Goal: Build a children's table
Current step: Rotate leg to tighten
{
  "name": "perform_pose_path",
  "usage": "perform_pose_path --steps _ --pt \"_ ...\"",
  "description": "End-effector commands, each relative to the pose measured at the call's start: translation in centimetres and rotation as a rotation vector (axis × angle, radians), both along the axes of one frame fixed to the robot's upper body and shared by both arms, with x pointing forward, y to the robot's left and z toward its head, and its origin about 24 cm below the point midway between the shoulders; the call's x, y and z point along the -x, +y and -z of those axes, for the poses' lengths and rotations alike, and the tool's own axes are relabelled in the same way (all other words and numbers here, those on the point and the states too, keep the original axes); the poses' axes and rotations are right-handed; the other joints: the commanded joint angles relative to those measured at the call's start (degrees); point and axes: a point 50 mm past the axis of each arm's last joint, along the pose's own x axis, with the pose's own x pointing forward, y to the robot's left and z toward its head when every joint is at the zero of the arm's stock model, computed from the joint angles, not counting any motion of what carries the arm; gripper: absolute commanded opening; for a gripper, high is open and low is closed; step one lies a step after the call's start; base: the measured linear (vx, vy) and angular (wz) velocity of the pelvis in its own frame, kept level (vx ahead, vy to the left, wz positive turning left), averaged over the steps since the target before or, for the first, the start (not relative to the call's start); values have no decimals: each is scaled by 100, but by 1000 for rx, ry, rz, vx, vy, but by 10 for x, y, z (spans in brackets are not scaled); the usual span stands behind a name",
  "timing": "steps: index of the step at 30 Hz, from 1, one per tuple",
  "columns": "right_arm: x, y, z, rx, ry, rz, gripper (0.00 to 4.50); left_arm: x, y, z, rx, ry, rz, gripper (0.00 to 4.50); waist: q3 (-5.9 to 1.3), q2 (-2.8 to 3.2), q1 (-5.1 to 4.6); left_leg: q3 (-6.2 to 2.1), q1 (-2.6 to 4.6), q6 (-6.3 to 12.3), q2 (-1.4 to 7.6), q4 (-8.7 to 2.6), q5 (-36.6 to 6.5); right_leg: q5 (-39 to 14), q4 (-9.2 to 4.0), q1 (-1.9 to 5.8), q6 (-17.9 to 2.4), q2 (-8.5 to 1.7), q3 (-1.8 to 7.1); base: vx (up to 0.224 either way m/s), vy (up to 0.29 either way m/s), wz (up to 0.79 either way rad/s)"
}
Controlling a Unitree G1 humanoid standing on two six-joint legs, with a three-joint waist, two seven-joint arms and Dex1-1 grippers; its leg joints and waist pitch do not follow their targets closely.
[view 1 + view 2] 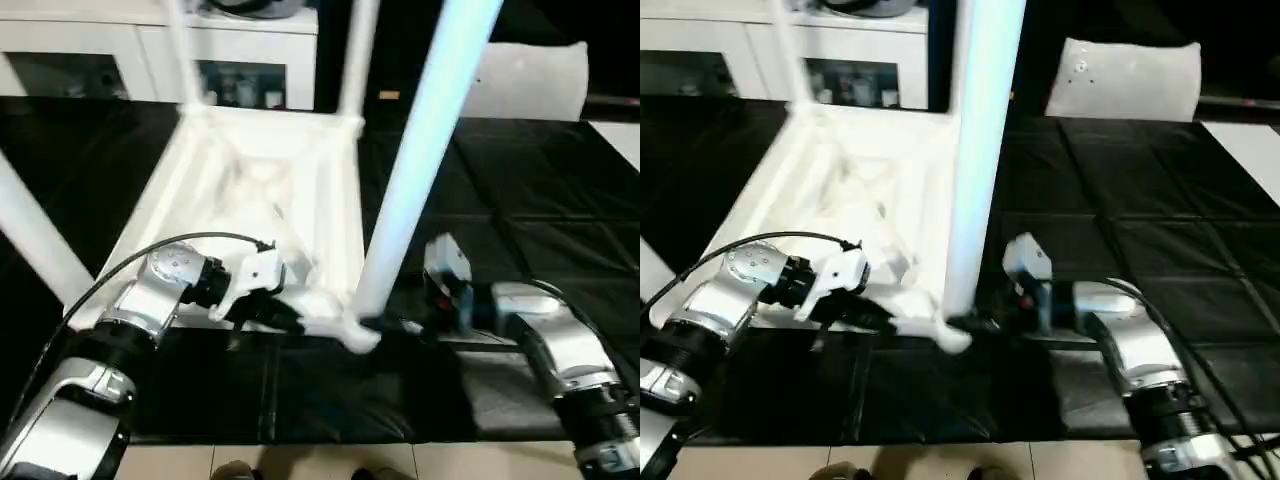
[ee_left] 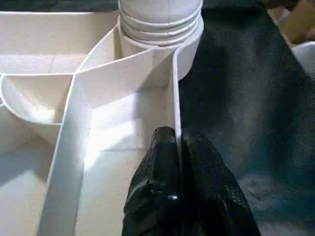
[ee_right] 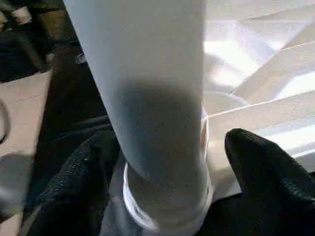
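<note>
The white tabletop [image 1: 300, 170] lies upside down on the black mat, ribbed underside up. Legs stand in its corner sockets: two at the far corners [image 1: 355, 50], one at the near left [image 1: 35, 240], and a near-right leg [image 1: 420, 150] that leans slightly. My left gripper [image 1: 285, 312] is shut on the tabletop's front rim [image 2: 174, 98], one finger [image 2: 160, 177] on each side of the thin wall, just short of the near-right socket. My right gripper [image 3: 167, 147] straddles the base of the near-right leg [image 3: 147, 98]. Its fingers [image 3: 266, 167] stand open, with a gap on one side.
Black mat [image 1: 520, 200] covers the work table around the tabletop. A white cabinet [image 1: 150, 50] stands behind it and a white chair back stands at the back right. A person's shoes [image 1: 235, 470] show at the mat's near edge on pale flooring.
</note>
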Motion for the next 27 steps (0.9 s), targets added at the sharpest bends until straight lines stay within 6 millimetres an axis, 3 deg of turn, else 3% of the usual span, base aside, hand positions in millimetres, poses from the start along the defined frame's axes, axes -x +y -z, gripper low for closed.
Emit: perform_pose_path --steps 1,12,21,25,27 --pt "-2 1 -9 -14 -13 -68 339 -3 -15 -15 16 -42 130 0 -397 -40 3 -57 79 365 364 -405 -961 -1746 -403 330 -1082 -437 380 0 0 0" --pt "-2 7 -8 -24 23 -169 244 -3 -18 -14 6 -34 190 0 -424 -65 111 -50 64 422 365 -388 -615 -1175 -316 344 -1231 -439 381 0 0 0" --pt "1 10 -7 -46 66 -189 204 -4 -17 -15 9 -22 181 0 -409 -70 117 -56 64 347 360 -398 -733 -1546 -363 343 -1088 -442 375 0 0 0" --pt "-4 22 -7 -87 109 -58 202 -11 -19 -13 -4 -75 73 0 -398 -36 103 -70 69 303 367 -417 -746 -1541 -361 331 -1068 -428 377 0 0 0" --pt "-6 31 -4 -69 90 15 202 -13 -24 -10 -2 -84 6 0 -373 -45 84 -72 88 178 343 -424 -984 -1972 -428 318 -954 -450 378 0 0 0"
